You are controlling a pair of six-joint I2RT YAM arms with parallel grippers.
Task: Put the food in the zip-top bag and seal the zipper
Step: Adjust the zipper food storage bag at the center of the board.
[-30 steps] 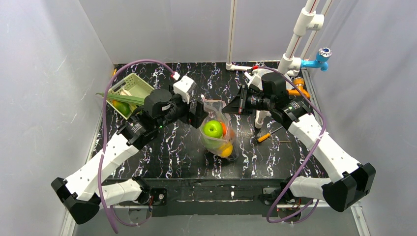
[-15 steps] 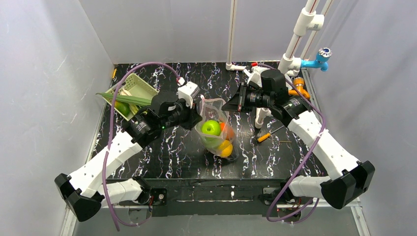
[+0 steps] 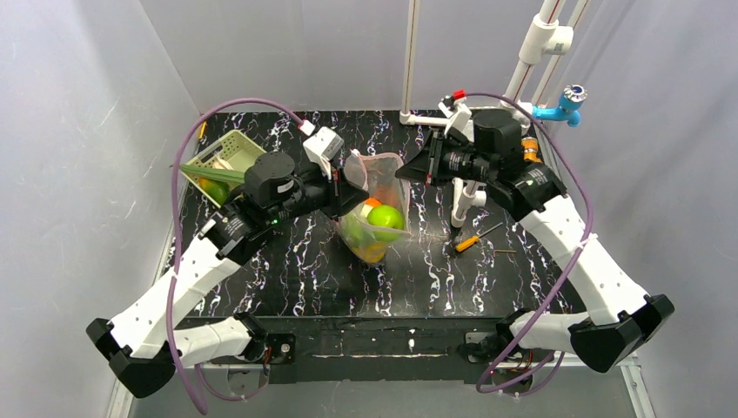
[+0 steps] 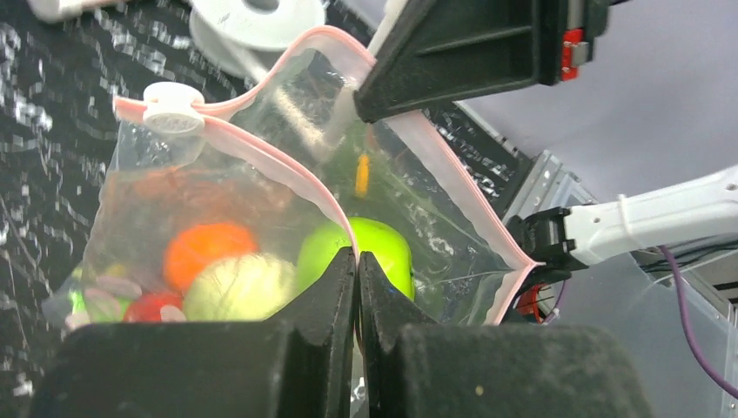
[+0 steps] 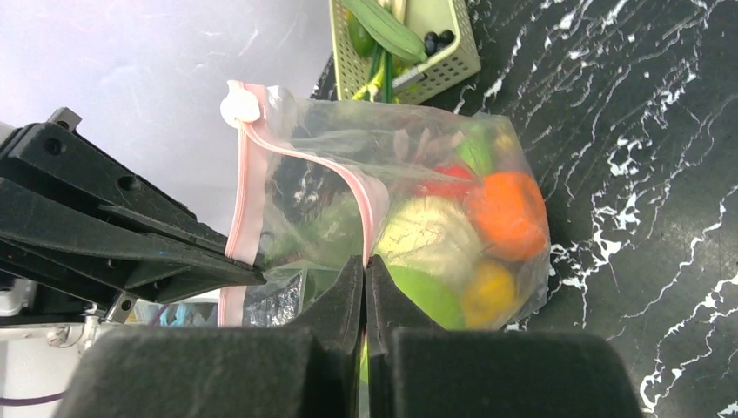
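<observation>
one zip-top bag [image 3: 380,174] between left tool [image 3: 346,187] and right tool [image 3: 402,172], both clamped on its mouth edge; inside, food [image 3: 385,217]: one orange, one red, one yellow, two green.

No word, number, brand or sign could be read in any view. The zip-top bag [image 5: 409,165] showed no legible print. A small red patch [image 4: 570,52] on the right claw [image 4: 365,106], at one o'clock in the left wrist view, was too blurred to read.
</observation>
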